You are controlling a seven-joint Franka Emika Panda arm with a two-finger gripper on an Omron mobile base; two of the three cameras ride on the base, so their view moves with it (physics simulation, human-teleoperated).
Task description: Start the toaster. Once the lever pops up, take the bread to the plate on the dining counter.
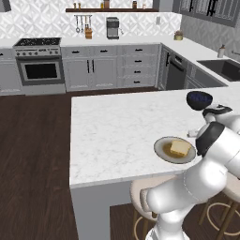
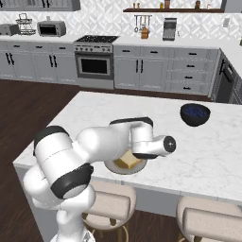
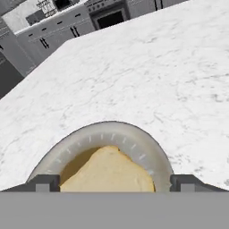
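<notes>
The bread [image 1: 180,148] [image 2: 127,163], a tan slice with a browner crust, lies on the round grey-brown plate [image 1: 161,152] [image 2: 112,167] near the front edge of the white marble dining counter [image 1: 112,126] [image 2: 212,151]. In the hand view my gripper [image 3: 115,183] hangs just above the bread [image 3: 107,172] and is open. Its fingertips [image 3: 44,182] stand far apart, out by the plate's rim [image 3: 112,129], and touch nothing. The toaster [image 2: 7,29] sits on the far back worktop at the left.
A dark blue bowl [image 1: 199,99] [image 2: 194,114] stands on the counter beyond the plate. Padded stools [image 2: 108,203] [image 1: 140,192] sit under the counter's front edge. A silver toaster oven [image 2: 51,28] is on the back worktop, with a stove [image 2: 95,59] to its right.
</notes>
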